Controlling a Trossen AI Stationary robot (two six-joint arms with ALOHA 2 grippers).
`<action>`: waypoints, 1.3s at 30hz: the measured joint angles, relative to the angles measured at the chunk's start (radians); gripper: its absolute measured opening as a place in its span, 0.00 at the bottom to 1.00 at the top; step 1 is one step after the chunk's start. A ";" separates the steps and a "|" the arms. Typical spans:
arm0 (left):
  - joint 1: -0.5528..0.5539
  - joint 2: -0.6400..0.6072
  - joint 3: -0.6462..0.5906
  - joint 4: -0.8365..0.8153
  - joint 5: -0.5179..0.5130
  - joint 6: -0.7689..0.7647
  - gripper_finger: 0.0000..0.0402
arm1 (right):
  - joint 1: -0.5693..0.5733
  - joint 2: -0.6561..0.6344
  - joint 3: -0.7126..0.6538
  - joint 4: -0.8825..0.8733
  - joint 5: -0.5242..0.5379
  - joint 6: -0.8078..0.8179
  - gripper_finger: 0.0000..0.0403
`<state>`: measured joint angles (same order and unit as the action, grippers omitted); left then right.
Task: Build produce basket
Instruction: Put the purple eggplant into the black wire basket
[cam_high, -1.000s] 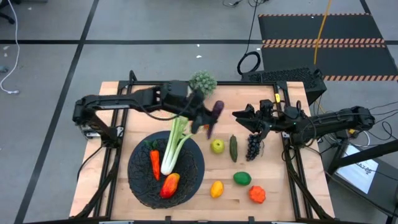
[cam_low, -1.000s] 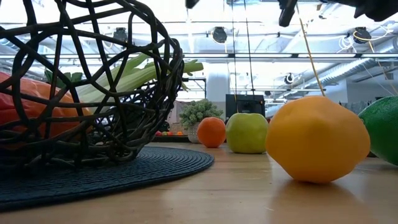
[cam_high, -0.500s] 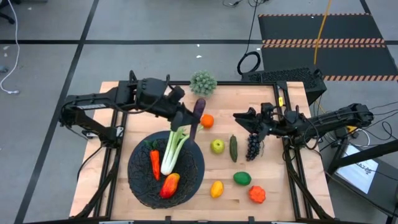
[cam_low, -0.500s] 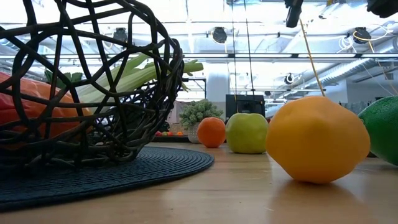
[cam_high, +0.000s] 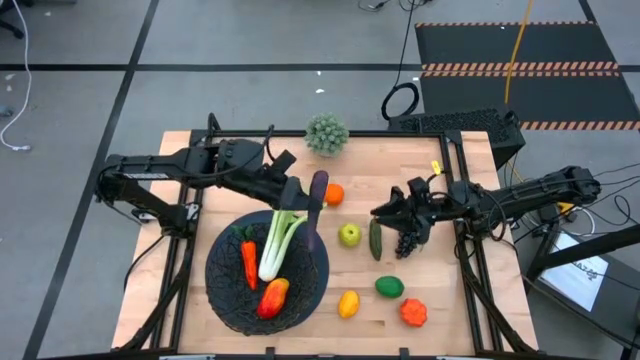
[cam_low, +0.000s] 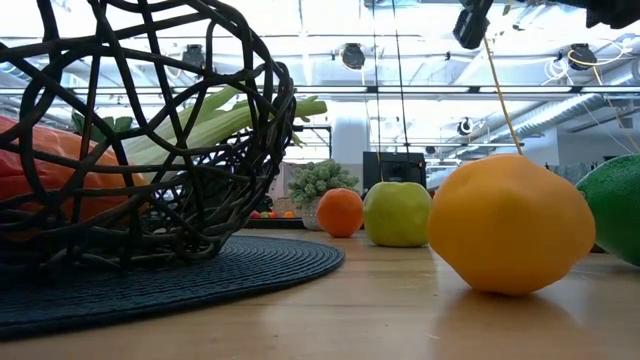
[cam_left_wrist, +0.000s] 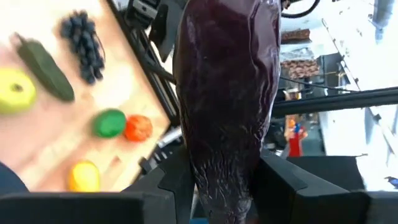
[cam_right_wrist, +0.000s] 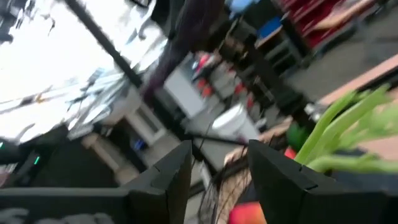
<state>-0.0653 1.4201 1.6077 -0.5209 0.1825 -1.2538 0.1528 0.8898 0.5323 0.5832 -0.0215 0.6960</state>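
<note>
No lettering, label, brand name, number or sign can be read in any of the four views. Nothing is printed on what lies on the desk (cam_high: 440, 310), and the shapes of the room behind it are too blurred for any writing to be made out.

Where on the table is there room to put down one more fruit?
Bare wood lies along the table's far-left edge, and at the far right corner beyond the grapes. It is crowded between the basket and grapes: green apple, cucumber, lime, lemon.
</note>
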 joint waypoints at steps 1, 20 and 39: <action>-0.009 0.000 0.000 0.000 0.000 -0.022 0.33 | 0.000 0.000 0.000 -0.012 -0.025 0.000 0.36; -0.269 -0.001 0.000 -0.002 -0.074 -0.262 0.33 | 0.047 0.000 0.000 -0.133 -0.298 0.000 0.34; -0.317 -0.001 0.000 -0.002 -0.311 -0.029 0.33 | 0.129 0.000 0.000 -0.149 -0.329 0.000 0.34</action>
<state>-0.3820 1.4189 1.6077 -0.5228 -0.1281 -1.2833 0.2822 0.8898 0.5323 0.4343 -0.3504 0.6960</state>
